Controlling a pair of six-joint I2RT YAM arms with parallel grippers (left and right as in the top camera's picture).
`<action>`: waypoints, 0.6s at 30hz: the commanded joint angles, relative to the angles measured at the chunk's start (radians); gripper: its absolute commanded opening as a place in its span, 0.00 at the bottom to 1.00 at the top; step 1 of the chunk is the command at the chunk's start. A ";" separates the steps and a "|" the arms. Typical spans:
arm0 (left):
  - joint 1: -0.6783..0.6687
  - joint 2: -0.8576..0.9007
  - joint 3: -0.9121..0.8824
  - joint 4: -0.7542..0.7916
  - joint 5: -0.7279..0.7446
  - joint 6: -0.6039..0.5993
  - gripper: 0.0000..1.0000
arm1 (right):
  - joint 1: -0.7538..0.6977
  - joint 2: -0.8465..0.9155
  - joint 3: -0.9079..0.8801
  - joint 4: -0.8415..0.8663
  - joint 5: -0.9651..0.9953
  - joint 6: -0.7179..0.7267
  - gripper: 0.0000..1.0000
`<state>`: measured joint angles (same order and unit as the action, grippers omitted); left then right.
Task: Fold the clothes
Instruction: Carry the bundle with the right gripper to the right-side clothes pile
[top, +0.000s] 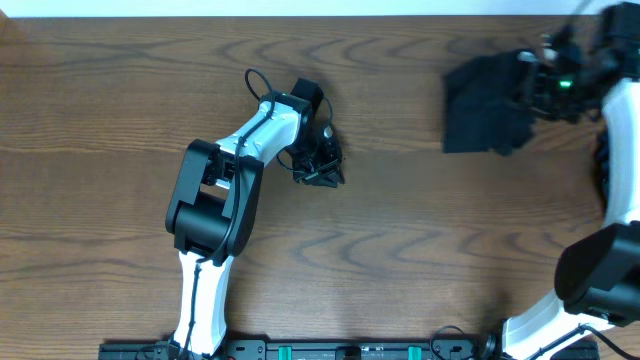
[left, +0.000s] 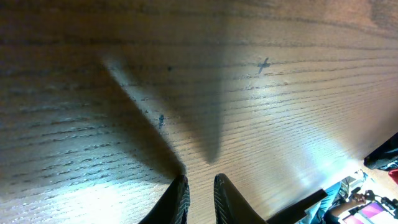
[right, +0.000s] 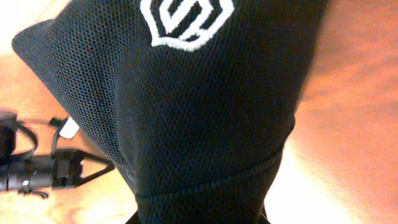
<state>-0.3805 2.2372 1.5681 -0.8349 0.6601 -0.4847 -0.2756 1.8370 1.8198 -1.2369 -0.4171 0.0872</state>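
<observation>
The clothes (top: 482, 105) are a bunched black top at the far right of the wooden table. My right gripper (top: 537, 84) is at its right edge, shut on the fabric. In the right wrist view the black mesh cloth (right: 205, 118) fills the frame and hides the jaws. A white logo (right: 185, 18) shows near the top. My left gripper (top: 322, 168) is near the table's middle, well left of the clothes. In the left wrist view the left gripper (left: 199, 182) hangs over bare wood, fingers drawn nearly together with nothing between them.
The left arm's white and black body (top: 215, 200) stretches from the front edge towards the middle. The right arm's base (top: 600, 280) stands at the front right. A black rail (top: 350, 351) runs along the front edge. Coloured clutter (left: 373, 208) lies beyond the table's edge.
</observation>
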 joint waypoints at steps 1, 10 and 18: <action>0.012 0.071 -0.036 0.006 -0.118 0.040 0.19 | -0.101 -0.032 0.047 -0.032 0.010 -0.013 0.01; 0.012 0.071 -0.036 0.003 -0.118 0.046 0.19 | -0.417 -0.042 0.048 -0.066 -0.032 -0.033 0.01; 0.012 0.071 -0.036 -0.005 -0.118 0.046 0.19 | -0.638 -0.042 0.048 -0.034 -0.126 -0.051 0.01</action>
<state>-0.3805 2.2372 1.5677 -0.8368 0.6601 -0.4629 -0.8604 1.8366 1.8374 -1.2816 -0.4706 0.0578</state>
